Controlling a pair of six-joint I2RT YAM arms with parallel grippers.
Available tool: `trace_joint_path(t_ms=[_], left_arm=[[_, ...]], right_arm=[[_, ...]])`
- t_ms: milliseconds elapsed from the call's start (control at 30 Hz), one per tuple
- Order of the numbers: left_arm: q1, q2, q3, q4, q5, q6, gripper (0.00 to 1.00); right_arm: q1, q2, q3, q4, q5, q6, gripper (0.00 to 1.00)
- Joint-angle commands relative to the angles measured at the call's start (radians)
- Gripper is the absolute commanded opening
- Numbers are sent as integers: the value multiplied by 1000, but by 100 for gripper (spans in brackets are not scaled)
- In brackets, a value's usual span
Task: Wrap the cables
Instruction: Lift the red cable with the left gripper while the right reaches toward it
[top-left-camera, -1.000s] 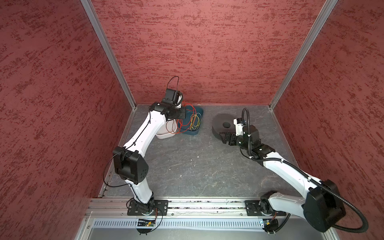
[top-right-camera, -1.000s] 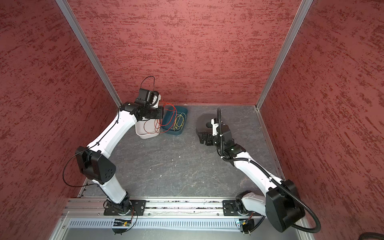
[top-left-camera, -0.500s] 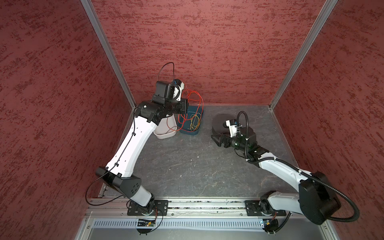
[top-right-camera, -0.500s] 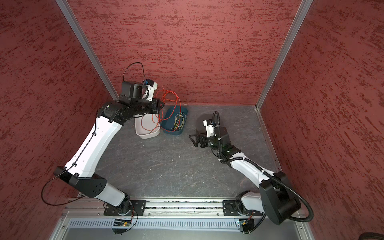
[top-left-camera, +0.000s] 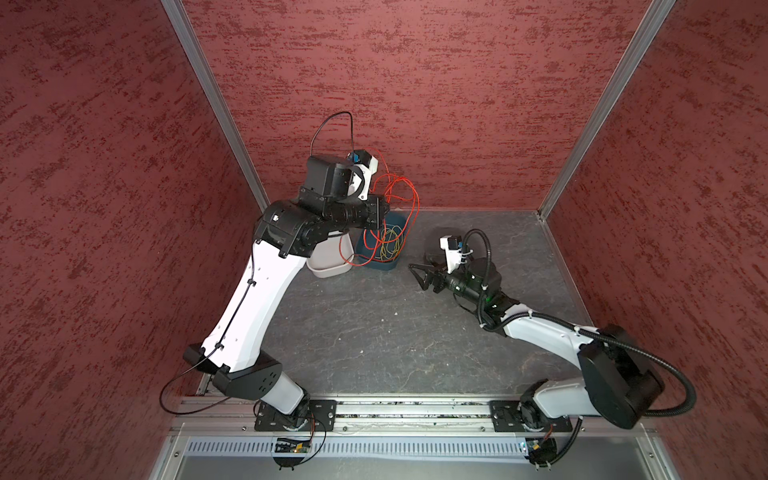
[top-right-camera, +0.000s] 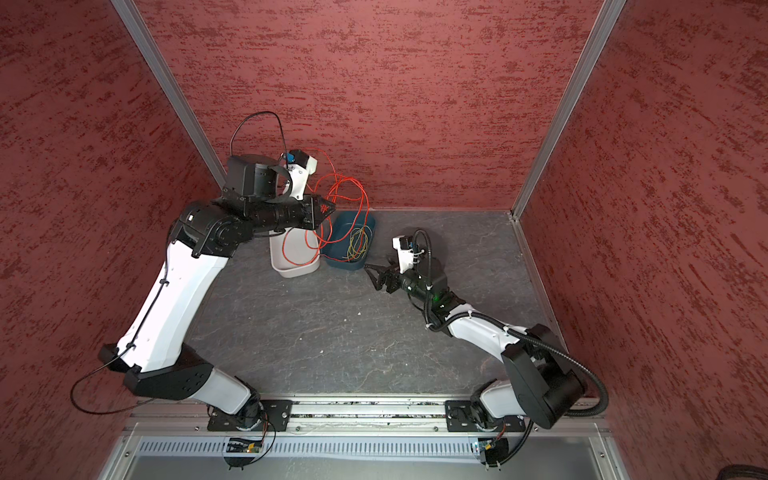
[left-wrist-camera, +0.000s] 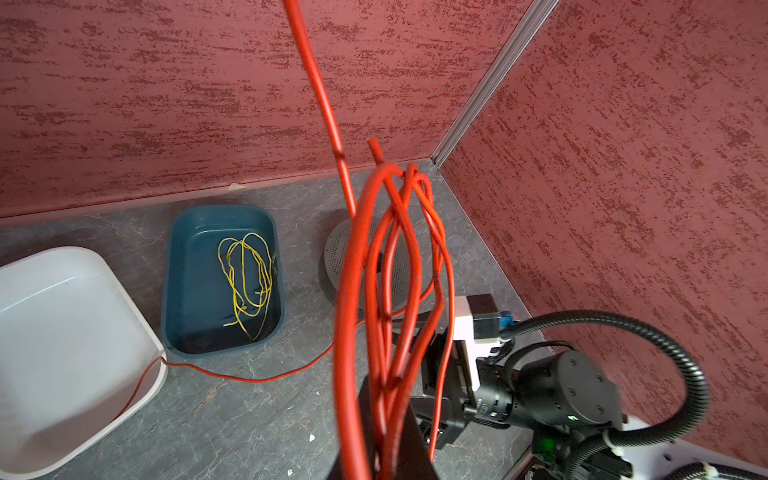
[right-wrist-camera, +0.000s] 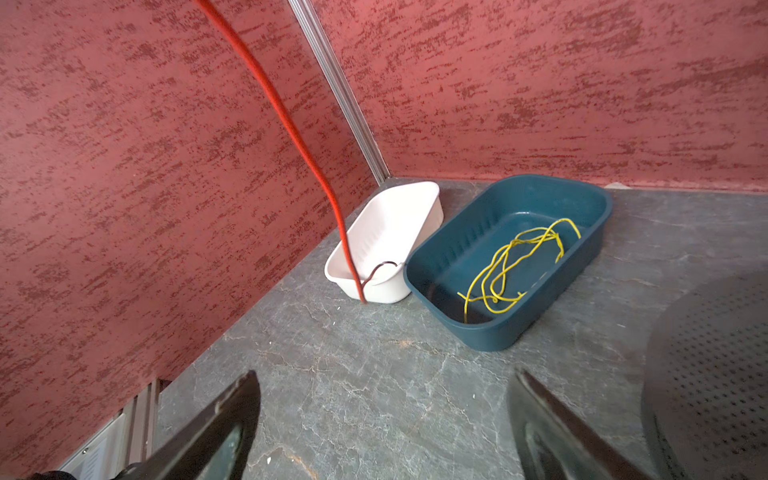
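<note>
Left gripper (top-right-camera: 326, 206) clamped tight on the cables (left-wrist-camera: 345, 316), red loops hanging high, tail trailing into white bin (right-wrist-camera: 390, 286) — right gripper (top-right-camera: 376, 275) spread wide, empty, well above the floor. Best bet: right catches the slack tail, feeds it round the bundle — left steady

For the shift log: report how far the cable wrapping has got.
Done: several loops of the red cables hang gathered from the shut left gripper. In hand: that bundle, held up in the air, with the right gripper open and empty. Left: a loose tail hangs through the air into the white bin, unwrapped.
</note>
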Motion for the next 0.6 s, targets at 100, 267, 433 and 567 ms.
trace_joint_path(t_ms=[100,267,433,567], left_arm=[[-19,-56,34,-7,11,-26,0],[-37,-79,19,7,8,-40,0],[-47,-109,-2,19,9,-53,0],[-49,-135,-24,15,-41,-43,0]], right_arm=[[81,57,18,213,99,-41,93],[105,170,76,342,136,-4,91],[112,332,198,451,168,33,67],[112,416,277,475,148,77,31]])
